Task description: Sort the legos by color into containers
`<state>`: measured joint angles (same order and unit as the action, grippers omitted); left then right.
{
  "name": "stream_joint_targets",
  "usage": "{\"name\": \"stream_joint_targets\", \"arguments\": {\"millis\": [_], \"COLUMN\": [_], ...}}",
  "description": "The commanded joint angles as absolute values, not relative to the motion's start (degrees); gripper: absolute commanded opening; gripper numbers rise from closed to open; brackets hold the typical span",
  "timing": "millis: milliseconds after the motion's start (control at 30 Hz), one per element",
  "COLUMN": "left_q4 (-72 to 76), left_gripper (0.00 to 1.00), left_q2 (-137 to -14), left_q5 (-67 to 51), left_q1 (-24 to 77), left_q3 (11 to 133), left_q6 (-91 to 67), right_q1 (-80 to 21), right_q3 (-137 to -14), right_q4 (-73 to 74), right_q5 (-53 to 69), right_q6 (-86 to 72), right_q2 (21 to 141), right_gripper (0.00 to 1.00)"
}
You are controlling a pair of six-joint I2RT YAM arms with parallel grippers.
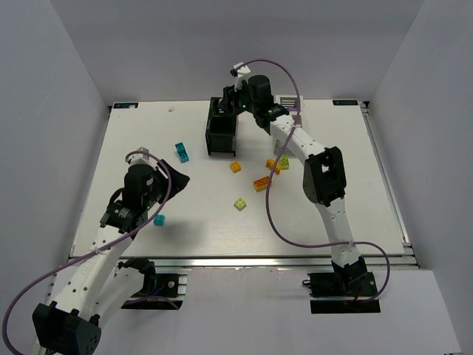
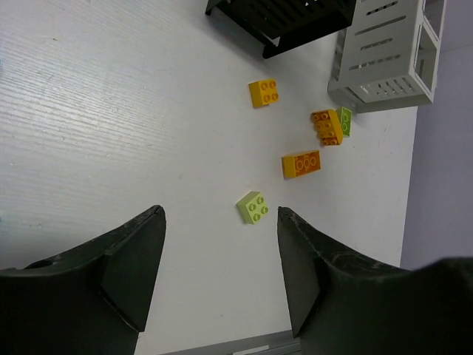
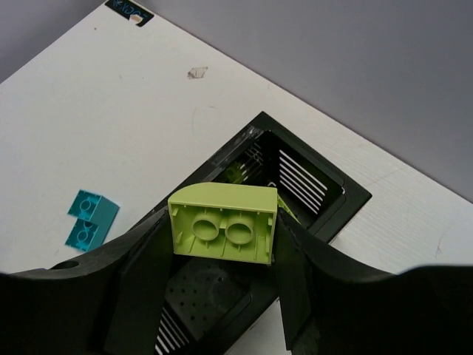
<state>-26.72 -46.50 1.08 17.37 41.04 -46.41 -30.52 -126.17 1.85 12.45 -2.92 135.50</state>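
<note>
My right gripper (image 3: pixel 222 228) is shut on a lime green lego (image 3: pixel 222 214), held underside up right above the open top of the black container (image 3: pixel 329 194). In the top view this gripper (image 1: pixel 230 101) hangs over the black container (image 1: pixel 220 137) at the back. Something lime shows inside the box. My left gripper (image 2: pixel 220 222) is open and empty above the table, at the left in the top view (image 1: pixel 174 180). Ahead of it lie a lime lego (image 2: pixel 253 207) and orange legos (image 2: pixel 301 163), (image 2: pixel 326 126), (image 2: pixel 264 92). The white container (image 2: pixel 384 59) stands beside the black one.
Two cyan legos (image 1: pixel 181 151) lie left of the black container, and also show in the right wrist view (image 3: pixel 90 220). Another cyan lego (image 1: pixel 159 220) lies under my left arm. A lime lego (image 1: pixel 284 161) lies by the right arm. Grey walls enclose the table.
</note>
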Motion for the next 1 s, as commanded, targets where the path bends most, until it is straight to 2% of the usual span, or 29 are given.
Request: {"name": "stream_joint_targets", "arguments": {"millis": [0, 367, 467, 567, 600, 700, 867, 933, 967], "left_q4": [-26.3, -29.7, -30.5, -30.7, -30.7, -30.4, -27.7, -26.0, -25.4], "left_gripper": [0.71, 0.72, 0.72, 0.72, 0.72, 0.72, 0.72, 0.67, 0.59], "left_q2": [-44.8, -40.7, -39.6, -38.8, -38.7, -38.8, -40.5, -41.4, -42.5], "left_q5": [1.9, 3.5, 3.9, 3.8, 3.7, 3.3, 0.4, -2.0, -2.7], "left_q1": [17.2, 17.1, 17.2, 17.1, 17.2, 17.1, 17.1, 17.2, 17.2], "left_q3": [40.2, 39.5, 39.1, 38.7, 38.7, 38.5, 37.9, 37.9, 37.8], "left_q6": [-47.9, -49.8, -50.4, -51.0, -51.1, -51.2, -51.1, -51.1, -51.1], "right_q1": [-31.1, -31.7, -31.8, -31.8, -31.9, -31.8, -31.7, -31.6, -31.1], "right_q3": [-128.7, -131.7, -131.7, -131.4, -131.0, -130.7, -129.8, -127.0, -122.7], "right_q4": [-5.7, -12.6, -13.6, -14.3, -14.9, -15.6, -15.8, -16.2, -17.4], "right_q5": [10.3, 6.3, 5.2, 3.9, 3.7, 3.3, 4.7, 7.8, 11.4], "right_q6": [-3.4, -3.3, -2.9, -2.3, -2.2, -1.8, -0.5, 1.8, 4.5], "right_q2": [136.8, 142.4, 143.1, 143.4, 143.4, 143.5, 141.4, 139.2, 135.7], "right_gripper": [0.19, 0.34, 0.42, 0.62, 0.75, 0.89, 0.89, 0.89, 0.89]}}
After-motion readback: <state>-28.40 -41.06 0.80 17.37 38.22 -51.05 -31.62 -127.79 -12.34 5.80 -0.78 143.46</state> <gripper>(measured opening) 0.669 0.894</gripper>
